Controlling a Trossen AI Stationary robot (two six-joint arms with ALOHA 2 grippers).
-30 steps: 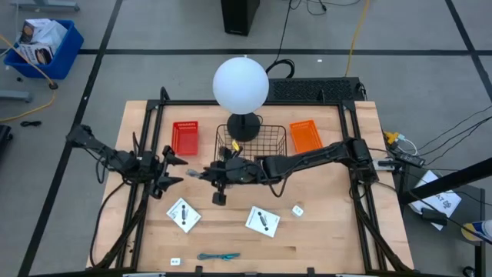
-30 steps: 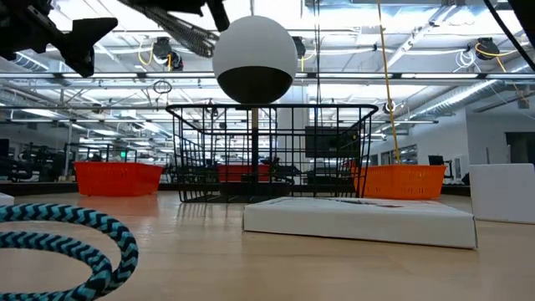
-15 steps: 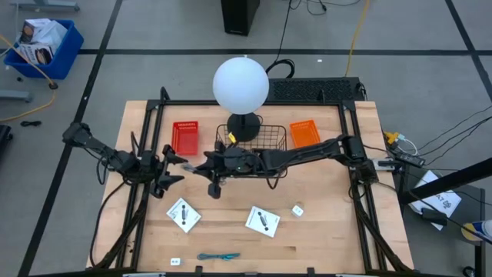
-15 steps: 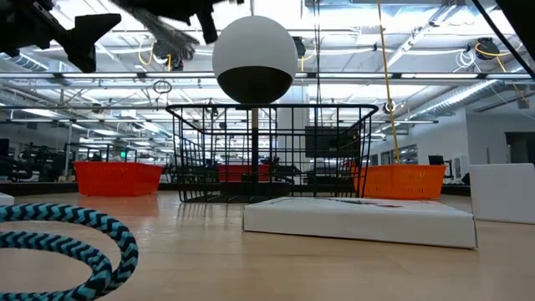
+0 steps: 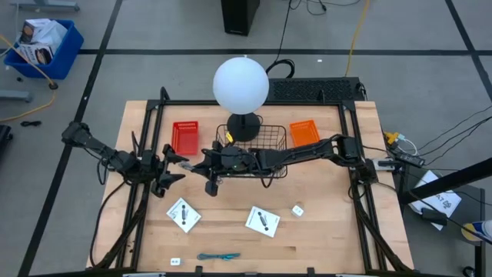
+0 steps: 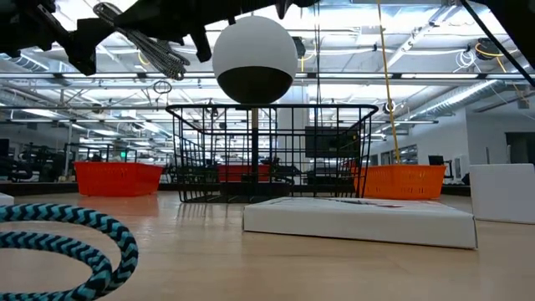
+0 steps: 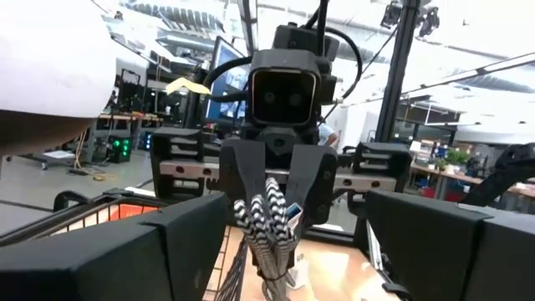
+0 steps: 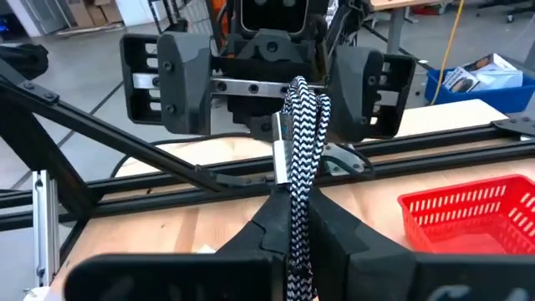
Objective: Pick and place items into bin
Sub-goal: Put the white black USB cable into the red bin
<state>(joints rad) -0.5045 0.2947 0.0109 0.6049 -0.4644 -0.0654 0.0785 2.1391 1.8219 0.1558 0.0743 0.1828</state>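
My right gripper [image 5: 201, 168] reaches across the table's middle and is shut on a black-and-white braided cord [image 8: 301, 125], which also shows in the left wrist view [image 7: 266, 226]. My left gripper [image 5: 177, 169] faces it, open. In the right wrist view its fingers [image 8: 167, 84] stand on either side of the cord's free end without touching. Two white cards [image 5: 183, 214] [image 5: 262, 221], a tiny white cube [image 5: 297, 209] and a blue braided cord [image 5: 217, 256] lie flat on the table. My right gripper pinches the bundled braided cord between its two fingers [image 8: 272, 221], several strands together. The fingers lie level and point toward the table's left. The banded end [image 8: 282, 155] sticks out past the fingertips, a loop hangs below [image 7: 259, 255], and all of it is lifted clear.
A black wire basket [image 5: 257, 142] holds the globe lamp's base [image 5: 244, 127], with a red bin [image 5: 184, 137] to its left and an orange bin [image 5: 306, 135] to its right. The white globe [image 5: 241, 83] stands over the far middle. A small white tag [image 5: 174, 261] lies near the front edge.
My right gripper has carried the black-and-white cord toward the table's left and slightly toward the far edge, up to my left gripper. In the low view the cord has moved further left. Nothing on the table has moved.
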